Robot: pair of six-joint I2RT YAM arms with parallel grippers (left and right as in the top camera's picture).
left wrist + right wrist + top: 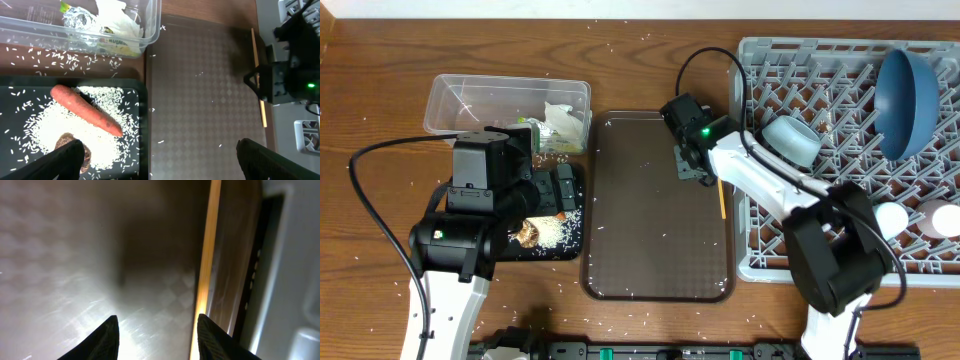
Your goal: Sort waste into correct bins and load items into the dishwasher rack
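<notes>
Where rice (60,127) speckles black tray (142,150), tapered carrot (86,110) lies.

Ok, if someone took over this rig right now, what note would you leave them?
Grippers: the left gripper is open and empty above the black tray. The right gripper is open, low at the right edge of the brown tray, beside a chopstick but not gripping it.
Bins: the black tray holds the carrot, brown lump and rice. The clear tub holds the tissue and wrapper.
Done: the rack holds the blue plate, white bowl and both cups.
Left: rack the chopstick; only one shows.
</notes>
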